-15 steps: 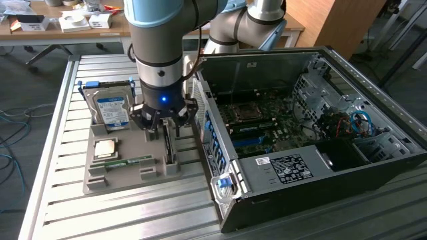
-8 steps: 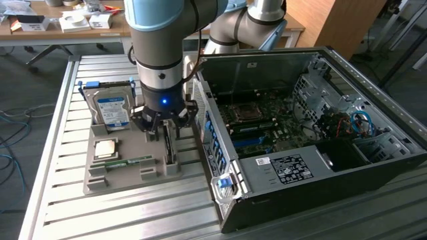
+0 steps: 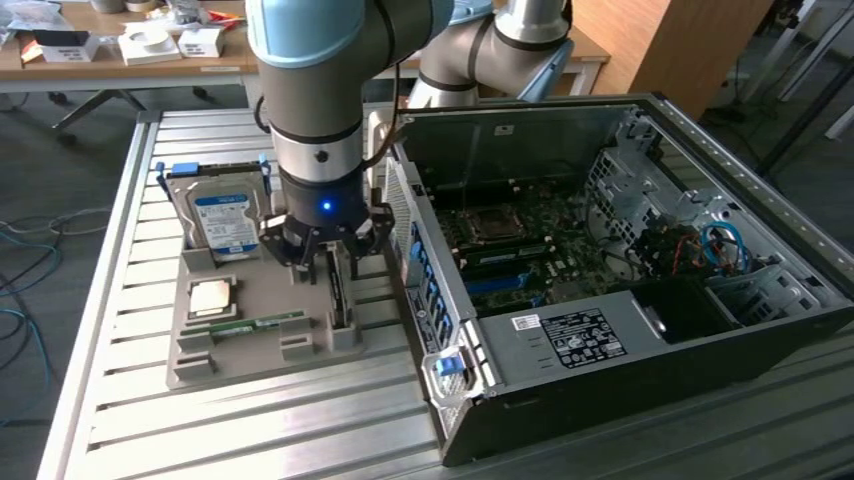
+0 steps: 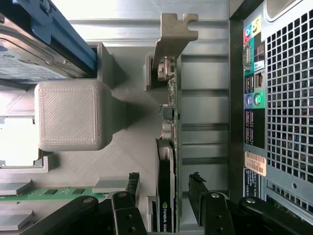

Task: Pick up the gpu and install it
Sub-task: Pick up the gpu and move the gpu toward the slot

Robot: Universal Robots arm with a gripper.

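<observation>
Slatted metal tabletop (image 3: 120, 430) spans the whole lower part of the exterior view. Open PC case (image 3: 641, 330) lies on its side across center-right of the frame, motherboard (image 3: 514, 245) exposed w/ side panel off. Robot arm (image 3: 320, 90) comes down from top center, blue light lit on its wrist.

Grey fixture tray (image 3: 254, 365) sits on the tabletop at center-left, just beside the case's rear panel. Hard drive (image 3: 224, 222), silver w/ blue label, stands on edge in the tray's upper-left slot.

The gpu (image 3: 338, 305) stands on edge in a narrow slot along the tray side nearest the case, lower-center of the exterior frame. It's a thin dark card. In the wrist view its silver bracket (image 4: 173, 36) is at the end away from the end effector.

End effector (image 3: 328, 268) hangs directly over the gpu at frame center. Jaws are apart, one black finger (image 4: 131, 188) on the tray side of the card and the other on the case side, w/ a visible gap each side. No contact, card not lifted.

CPU chip (image 3: 214, 298) lies flat in a tray pocket left of the gpu. Slim green memory stick (image 3: 256, 325) lies just below it.
</observation>
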